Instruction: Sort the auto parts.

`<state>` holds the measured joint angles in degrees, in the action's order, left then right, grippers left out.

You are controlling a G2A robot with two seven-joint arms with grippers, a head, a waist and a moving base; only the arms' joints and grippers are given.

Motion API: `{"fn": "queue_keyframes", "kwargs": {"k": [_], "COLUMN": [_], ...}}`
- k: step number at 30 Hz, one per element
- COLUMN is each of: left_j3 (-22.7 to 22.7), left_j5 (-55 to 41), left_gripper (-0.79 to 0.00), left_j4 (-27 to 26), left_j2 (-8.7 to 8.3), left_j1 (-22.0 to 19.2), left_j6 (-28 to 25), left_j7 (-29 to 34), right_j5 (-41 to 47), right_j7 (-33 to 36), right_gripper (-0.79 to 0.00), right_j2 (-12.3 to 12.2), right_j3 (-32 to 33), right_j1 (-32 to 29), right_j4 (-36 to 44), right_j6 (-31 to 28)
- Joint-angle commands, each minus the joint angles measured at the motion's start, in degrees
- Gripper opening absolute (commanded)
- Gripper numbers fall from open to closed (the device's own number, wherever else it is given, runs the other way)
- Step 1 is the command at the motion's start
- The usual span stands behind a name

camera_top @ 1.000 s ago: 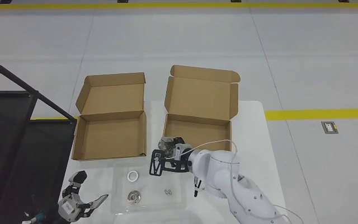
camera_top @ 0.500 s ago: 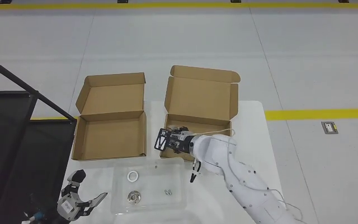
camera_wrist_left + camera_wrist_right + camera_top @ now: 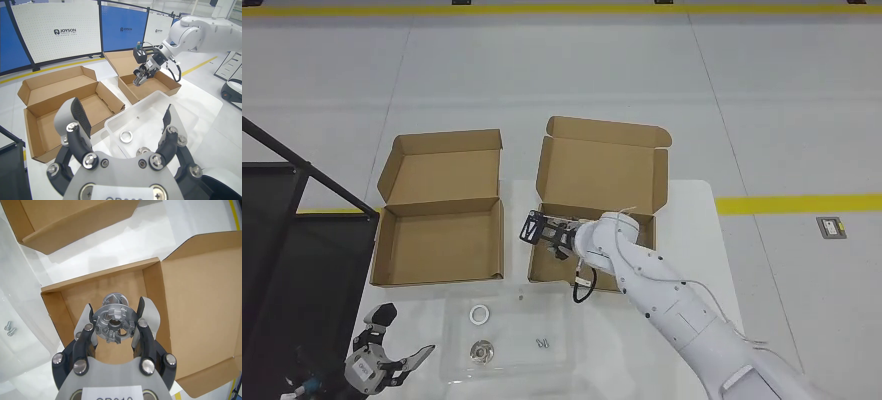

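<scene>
A grey cast metal hub (image 3: 115, 321) hangs high above the floor of the right cardboard box (image 3: 547, 268), near its left wall, with my right gripper (image 3: 542, 232) shut on its flange. The left wrist view has that right gripper (image 3: 140, 76) and hub (image 3: 138, 78) over the same box (image 3: 151, 87). My left gripper (image 3: 122, 111) stands open and holds nothing at the table's near left corner, beside the clear tray (image 3: 512, 335). In the tray lie a white ring (image 3: 479, 315), a flanged metal part (image 3: 481, 351) and two small bolts (image 3: 542, 343).
The left cardboard box (image 3: 437, 245) stands open with nothing in it, its lid raised at the back like the right box's. A black frame (image 3: 282, 230) borders the table on the left. Bare white table lies to the right of the boxes.
My right gripper has carried the hub from beside the tray's far edge back over the right box. The left arm has not moved.
</scene>
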<state>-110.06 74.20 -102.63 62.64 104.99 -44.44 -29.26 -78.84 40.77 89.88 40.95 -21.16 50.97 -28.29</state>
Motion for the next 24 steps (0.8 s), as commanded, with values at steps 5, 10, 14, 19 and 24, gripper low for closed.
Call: {"fn": "queue_keyframes", "kwargs": {"k": [5, 10, 14, 19, 24], "left_j3": [0.0, 0.0, 0.0, 0.0, 0.0], "left_j5": [0.0, 0.0, 0.0, 0.0, 0.0], "left_gripper": [0.000, 0.000, 0.000, 0.000, 0.000], "left_j4": [0.0, 0.0, 0.0, 0.0, 0.0], "left_j2": [0.00, 0.00, 0.00, 0.00, 0.00], "left_j1": [0.0, 0.0, 0.0, 0.0, 0.0], "left_j6": [0.0, 0.0, 0.0, 0.0, 0.0], "left_j7": [0.0, 0.0, 0.0, 0.0, 0.0], "right_j5": [1.6, 3.6, 4.3, 4.9, 4.9], "right_j7": [0.7, -1.5, -3.1, -4.7, -5.7], "right_gripper": [-0.785, -0.785, -0.785, -0.132, 0.000], "right_j2": [2.7, 4.8, 6.3, 7.9, 9.0], "right_j3": [-2.5, -3.5, -4.2, -4.9, -5.4], "right_j1": [3.5, 6.0, 7.6, 8.9, 9.9], "right_j4": [-8.7, -16.4, -21.5, -25.8, -28.5], "right_j6": [1.7, 1.5, 2.2, 2.2, 1.7]}}
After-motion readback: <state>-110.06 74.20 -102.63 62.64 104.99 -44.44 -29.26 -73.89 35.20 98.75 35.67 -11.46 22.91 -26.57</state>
